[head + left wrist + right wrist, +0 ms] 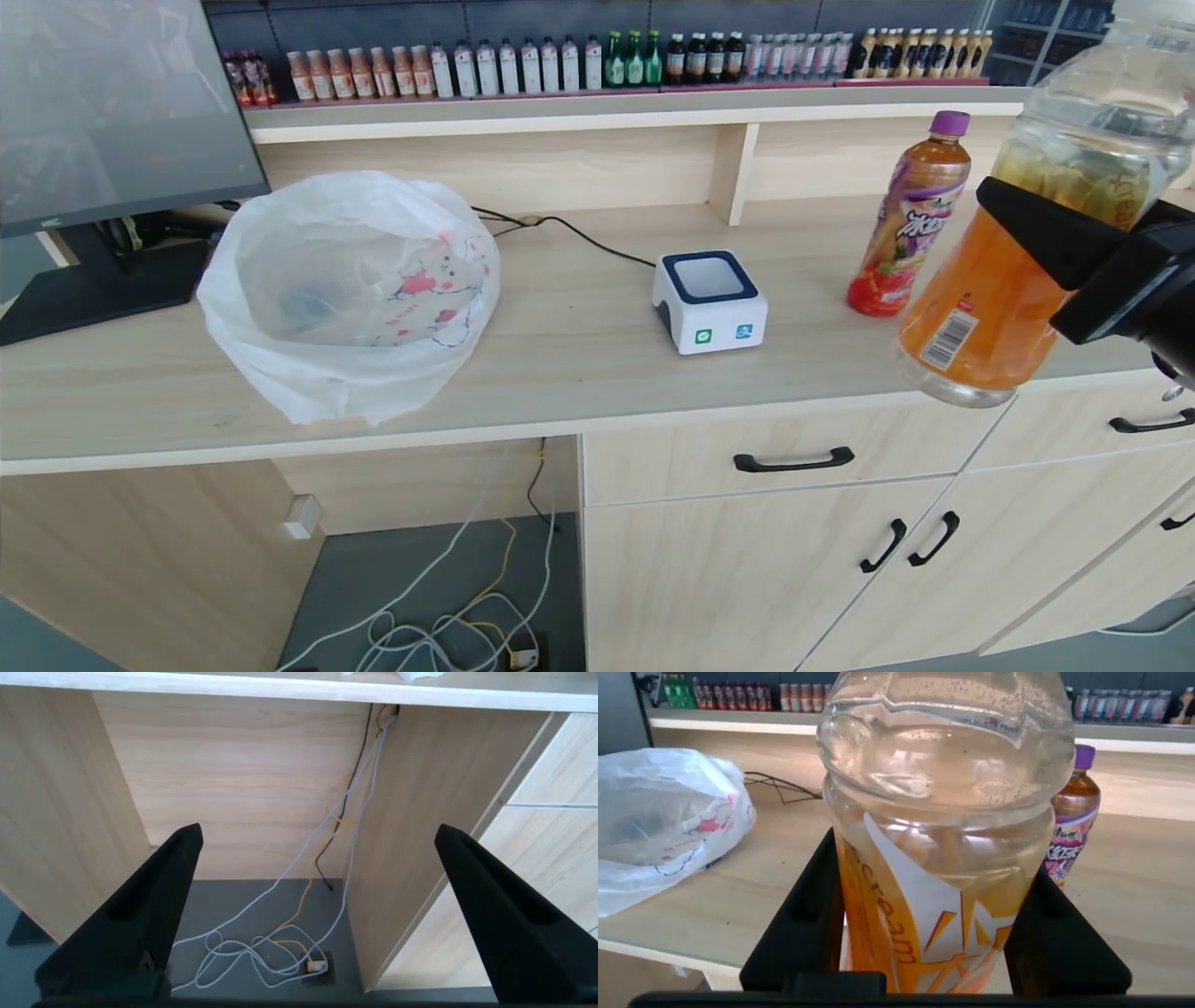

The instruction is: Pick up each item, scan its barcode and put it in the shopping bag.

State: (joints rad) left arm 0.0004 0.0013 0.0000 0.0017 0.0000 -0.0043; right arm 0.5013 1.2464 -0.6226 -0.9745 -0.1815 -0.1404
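**Arms and grippers: state**

Right gripper (1060,229): raised at the robot's right and gripping a bottle (990,299) mid-body, one black finger on each side. The bottle is tilted, with its base low and toward the left. Left gripper (318,910): held low, fingers spread wide apart.

1. Bright, even light falls from above on the desk (579,364), and the shadows there are soft and faint.
2. A pale shadow lies under the near side of the shopping bag (308,392).
3. The dark monitor (121,103) carries dim reflections.
4. Small highlights glint on the clear upper part of the orange bottle (943,747).
5. In the head view the desk's front edge bows towards the sides. The recess (234,793) beneath it is dimmer.
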